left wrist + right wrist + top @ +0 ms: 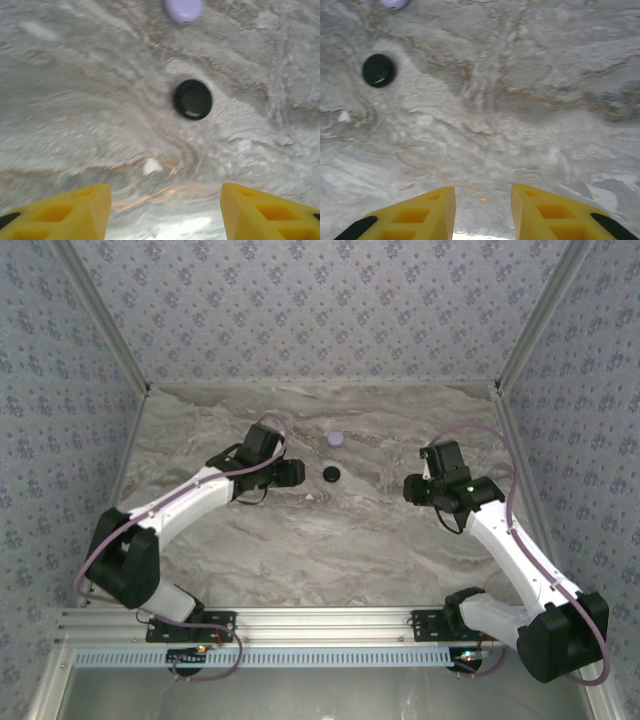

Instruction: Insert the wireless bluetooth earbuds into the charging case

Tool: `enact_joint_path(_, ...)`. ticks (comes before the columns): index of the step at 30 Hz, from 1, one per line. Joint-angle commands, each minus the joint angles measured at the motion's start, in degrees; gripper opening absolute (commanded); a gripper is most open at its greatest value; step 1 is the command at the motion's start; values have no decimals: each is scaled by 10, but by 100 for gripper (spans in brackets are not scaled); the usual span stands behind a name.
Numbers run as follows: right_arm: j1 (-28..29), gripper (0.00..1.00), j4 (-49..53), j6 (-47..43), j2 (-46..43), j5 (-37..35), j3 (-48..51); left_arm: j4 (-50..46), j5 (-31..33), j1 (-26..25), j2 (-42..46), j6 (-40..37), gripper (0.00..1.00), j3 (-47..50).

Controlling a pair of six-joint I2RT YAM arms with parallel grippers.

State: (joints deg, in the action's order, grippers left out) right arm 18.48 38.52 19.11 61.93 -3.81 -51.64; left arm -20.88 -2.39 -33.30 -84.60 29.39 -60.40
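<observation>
No writing, label, brand, number or sign can be read on the black case [331, 473], the lavender case [335, 438] or the marble table [320, 550].

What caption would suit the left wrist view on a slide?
Open left gripper over the marble table, black round case ahead, lavender case beyond.

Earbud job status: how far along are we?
Nothing looks done: the round black case and round lavender case lie apart on the marble table. In hand: nothing; left pincer and right pincer are open, empty. Left: every insertion.
</observation>
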Motion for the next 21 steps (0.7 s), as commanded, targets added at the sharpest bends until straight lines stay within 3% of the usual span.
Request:
enact_joint_path(1, -9, 37, 10, 13, -16, -73, 12, -30, 74, 9, 61, -4, 59, 37)
enact_joint_path(13, -63, 39, -59, -16, -26, -137, 71, -33, 236, 39, 250, -57, 66, 155)
enact_joint_path(21, -115, 56, -191, -58, -25, -148, 129, 38, 313, 102, 288, -121, 78, 220)
